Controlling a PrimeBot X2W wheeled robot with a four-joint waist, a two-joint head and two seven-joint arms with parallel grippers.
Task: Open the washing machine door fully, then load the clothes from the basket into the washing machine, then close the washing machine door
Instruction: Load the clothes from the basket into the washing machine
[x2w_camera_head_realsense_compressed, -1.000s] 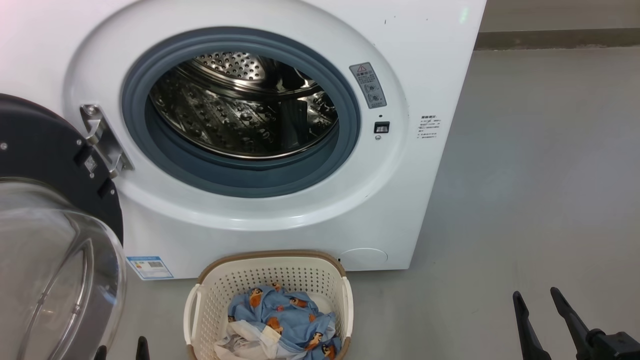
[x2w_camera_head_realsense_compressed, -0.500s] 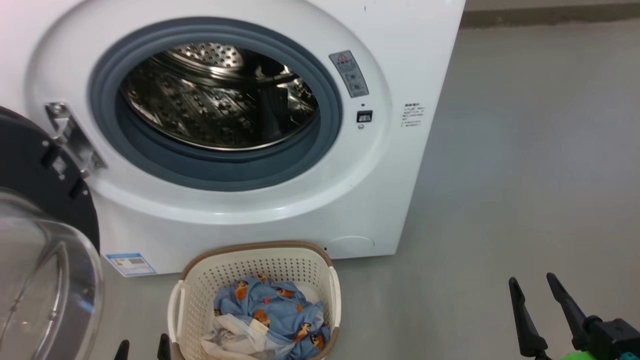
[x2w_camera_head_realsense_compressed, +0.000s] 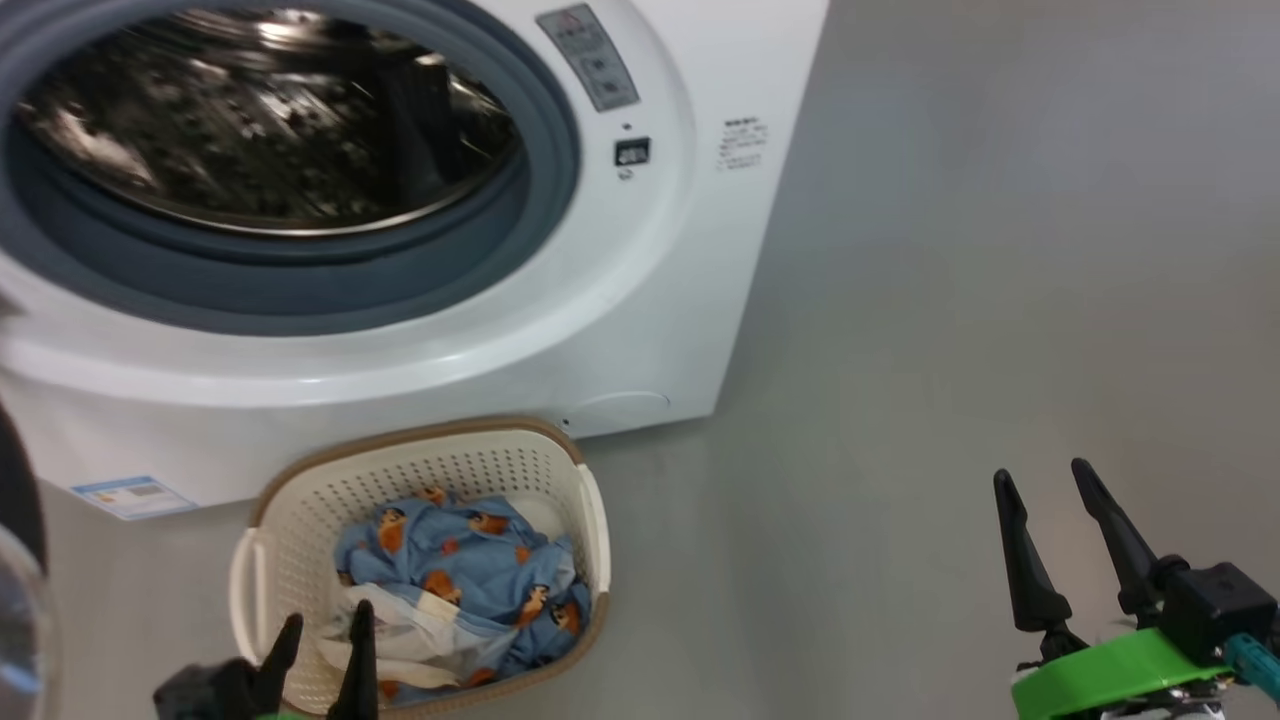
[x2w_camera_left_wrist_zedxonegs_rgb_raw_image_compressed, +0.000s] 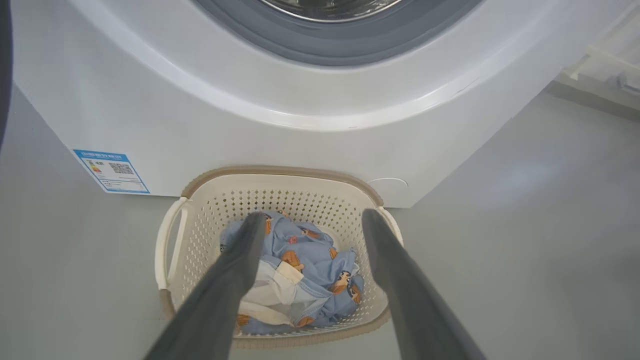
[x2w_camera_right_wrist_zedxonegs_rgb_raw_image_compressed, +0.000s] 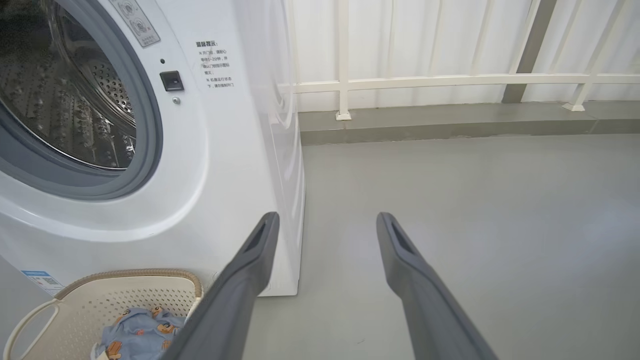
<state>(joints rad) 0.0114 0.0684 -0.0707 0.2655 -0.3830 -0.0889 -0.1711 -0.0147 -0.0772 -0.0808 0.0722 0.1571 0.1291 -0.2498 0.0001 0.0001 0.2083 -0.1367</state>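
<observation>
The washing machine (x2w_camera_head_realsense_compressed: 640, 330) stands on the grey floor (x2w_camera_head_realsense_compressed: 950, 300) with its round opening uncovered. The steel drum (x2w_camera_head_realsense_compressed: 250, 120) and the blue-grey rubber seal (x2w_camera_head_realsense_compressed: 545, 200) around it are visible. A dark slice of the washing machine door (x2w_camera_head_realsense_compressed: 14, 480), with a piece of clear glass under it, is at the left border of the head view, swung away from the opening. A small blue label (x2w_camera_head_realsense_compressed: 130, 495) sits low on the left part of the machine front.

The basket (x2w_camera_head_realsense_compressed: 420, 438) stands on the floor just in front of the lower front of the machine, below the opening. The clothes (x2w_camera_head_realsense_compressed: 460, 560) are inside it. The light blue fabric with orange-brown figures lies crumpled toward the back of the basket. A white-grey cloth piece (x2w_camera_head_realsense_compressed: 425, 625) lies at the near side, partly over the blue one.

The left end effector (x2w_camera_head_realsense_compressed: 328, 613) is over the near side of the basket, with its two fingers spread apart and nothing between them. In the left wrist view the fingers point mostly forward, above the clothes. The head view is a little blurred, so I cannot tell if a fingertip touches the cloth. The right end effector (x2w_camera_head_realsense_compressed: 1040, 470) is well apart from the basket, to the right, over bare floor. Its fingers are also spread and hold nothing. A green ring (x2w_camera_head_realsense_compressed: 1110, 672) goes around its wrist.
</observation>
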